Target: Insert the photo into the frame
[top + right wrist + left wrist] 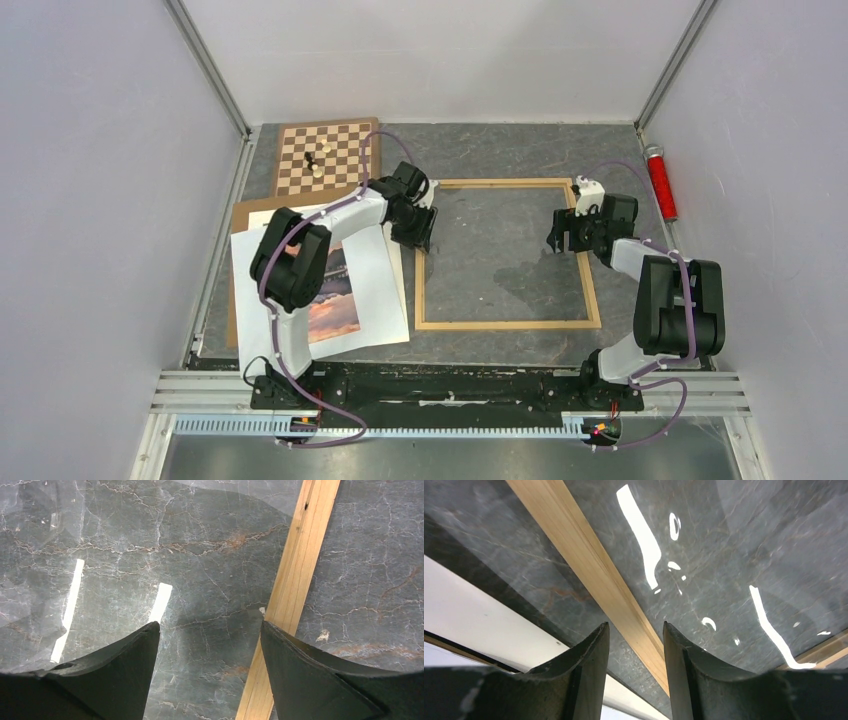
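The light wooden frame [508, 324] lies flat mid-table, with a clear glossy pane inside it. The photo [334, 306], orange sky over dark water, lies to its left on a white sheet [375, 275], partly hidden under my left arm. My left gripper [415, 234] hangs over the frame's left rail. In the left wrist view its fingers [634, 625] stand apart with the rail [589, 562] running between them, gripping nothing. My right gripper [566, 240] hovers just inside the right rail. Its jaws [209, 624] are wide open, and the rail [300, 565] passes under the right finger.
A checkered chessboard [350, 145] with a few pieces lies at the back left. A brown backing board [240, 215] sits under the white sheet. A red cylinder [661, 183] lies by the right wall. Walls close in on three sides.
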